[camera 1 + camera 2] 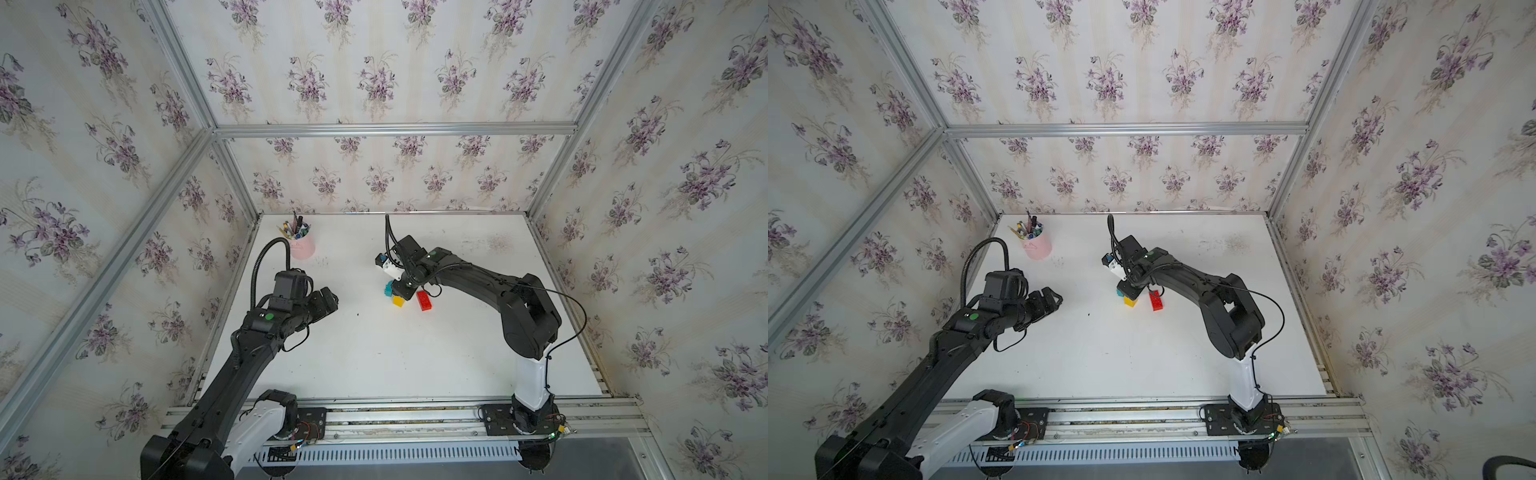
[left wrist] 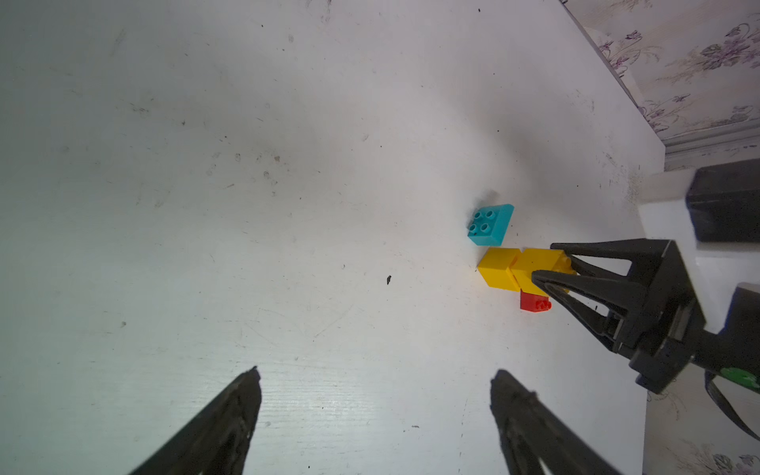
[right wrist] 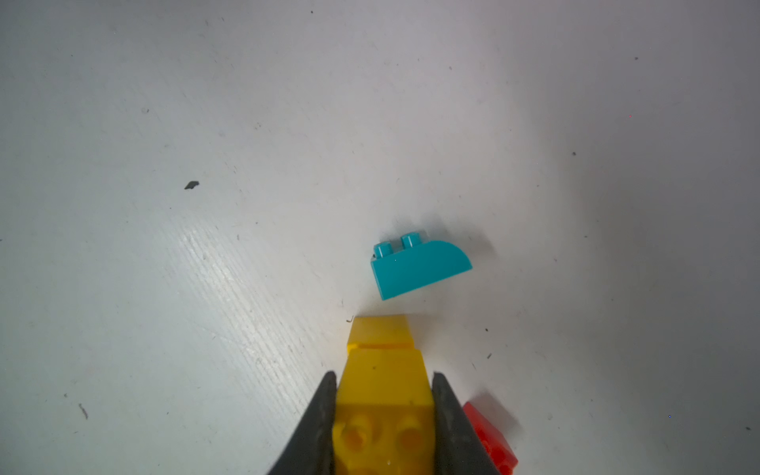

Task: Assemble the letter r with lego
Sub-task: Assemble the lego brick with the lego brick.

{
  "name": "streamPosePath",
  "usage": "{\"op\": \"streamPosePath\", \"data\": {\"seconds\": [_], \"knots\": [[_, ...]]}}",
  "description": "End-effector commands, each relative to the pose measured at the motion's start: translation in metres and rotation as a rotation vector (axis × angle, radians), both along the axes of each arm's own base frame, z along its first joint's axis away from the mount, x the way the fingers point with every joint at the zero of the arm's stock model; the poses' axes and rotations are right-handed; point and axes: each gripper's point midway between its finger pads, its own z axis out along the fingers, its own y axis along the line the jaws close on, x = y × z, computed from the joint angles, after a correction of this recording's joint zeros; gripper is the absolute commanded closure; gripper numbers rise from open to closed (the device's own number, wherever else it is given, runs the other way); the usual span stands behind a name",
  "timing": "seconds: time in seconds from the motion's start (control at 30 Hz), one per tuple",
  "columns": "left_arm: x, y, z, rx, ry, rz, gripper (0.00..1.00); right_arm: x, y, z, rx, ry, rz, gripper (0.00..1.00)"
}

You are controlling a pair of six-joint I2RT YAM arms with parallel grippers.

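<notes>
closest to the right wrist camera, the right pincer (image 3: 384, 376) pinches the yellow bar (image 3: 384, 395). its fingers press on both sides of the nearer of two yellow bricks set end to end, and that brick's studs face the camera. the teal brick (image 3: 419, 267), rounded at one corner, lies loose on the desk (image 3: 205, 246) just past the bar's far end, with a narrow gap between them. the red brick (image 3: 491, 440) lies just beside the held end, outside one finger; whether it touches the bar cannot be told. teal is not yet joined to the bar.

in both top views the bricks cluster near the frame's centre, under the right wrist: teal to the left, yellow just below it, red to the right. the left pincer (image 2: 377, 372) is spread wide with nothing between its fingers, and hovers left of centre, well apart from the bricks. a pink cup (image 1: 302, 245) of pens stands at the desk's upper left corner.
</notes>
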Motion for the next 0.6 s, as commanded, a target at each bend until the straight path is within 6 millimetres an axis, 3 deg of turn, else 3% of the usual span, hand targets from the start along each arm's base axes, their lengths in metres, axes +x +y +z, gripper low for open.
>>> {"op": "streamPosePath", "data": {"seconds": [0.0, 0.3, 0.57], "knots": [[-0.0002, 0.001, -0.0011, 0.001, 0.003, 0.006, 0.11, 0.0009, -0.0021, -0.0059, -0.021, -0.002, 0.006, 0.84], [-0.0014, 0.0018, -0.0029, 0.003, 0.007, 0.01, 0.11, -0.0048, -0.0072, -0.0157, -0.049, 0.029, 0.007, 0.83], [-0.0019, 0.002, -0.0041, 0.004, 0.01, 0.011, 0.11, -0.0044, -0.0103, -0.0084, -0.045, 0.011, -0.01, 0.83]]}}
